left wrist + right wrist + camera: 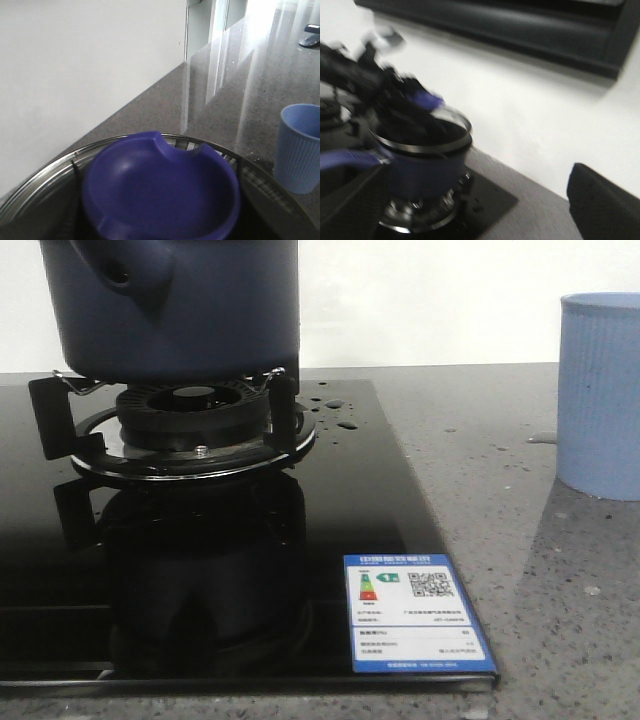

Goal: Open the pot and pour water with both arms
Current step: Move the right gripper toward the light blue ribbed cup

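The pot (180, 305) sits on the burner (195, 420) of the black hob (380, 510) — cup (598, 395) stands well apart on the worktop (560, 620). Fingers of both arms — state cannot be told.

I see the large dark navy-blue pot (170, 305) sitting on the round black gas burner (190, 425) of a glossy black glass cooktop (380, 510). Water droplets (335, 412) bead beside the burner. A light blue ribbed cup (600, 395) stands well apart on the speckled grey countertop (500, 470).
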